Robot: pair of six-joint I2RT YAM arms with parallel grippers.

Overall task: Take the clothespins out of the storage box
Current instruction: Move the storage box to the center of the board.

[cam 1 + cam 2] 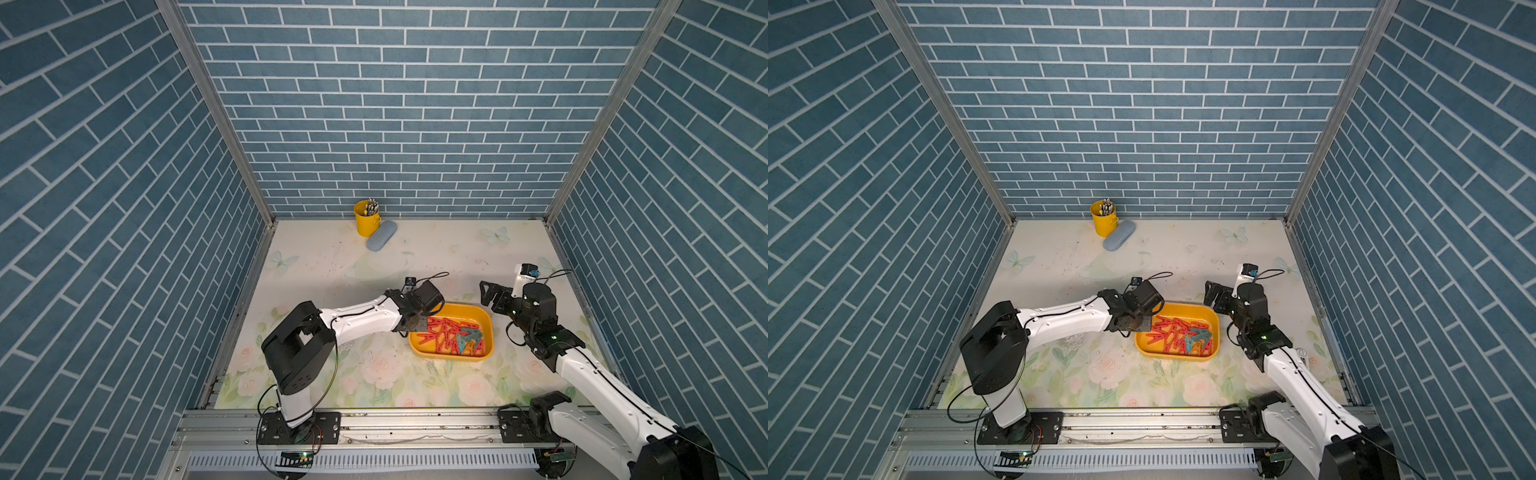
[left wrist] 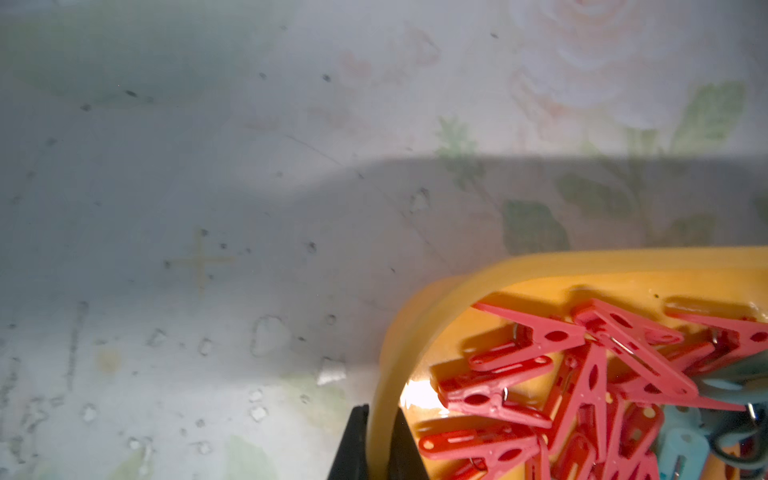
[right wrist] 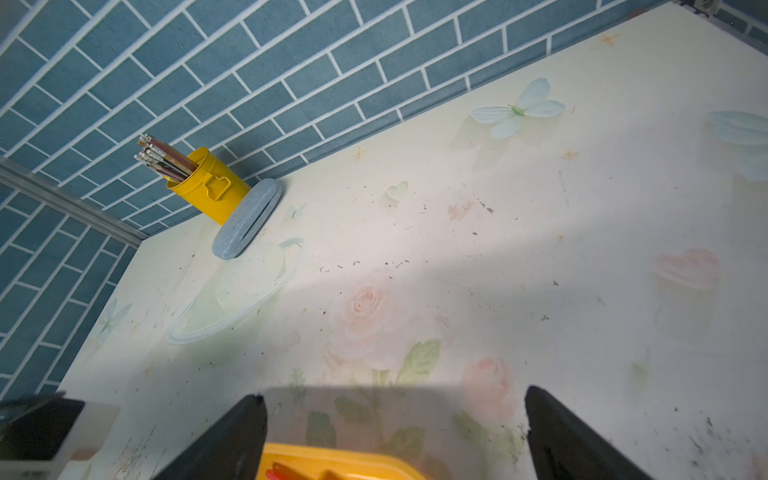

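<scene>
Holding the box (image 1: 449,354) by one thin wall worries me: if I lift or tilt from here it could twist out of the pinch, or dump the clothespins (image 1: 451,334), all piled inside it, across the table (image 1: 374,270). My left gripper (image 2: 380,444) is clamped on the rim at the box's end nearest that arm, one finger inside and one outside. My right gripper (image 3: 394,395) hangs wide apart and empty by the box's far corner.

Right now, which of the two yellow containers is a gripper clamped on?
The shallow storage box holding the clothespins: the left gripper pinches its rim. The tall pen cup stands apart by the back wall.
</scene>
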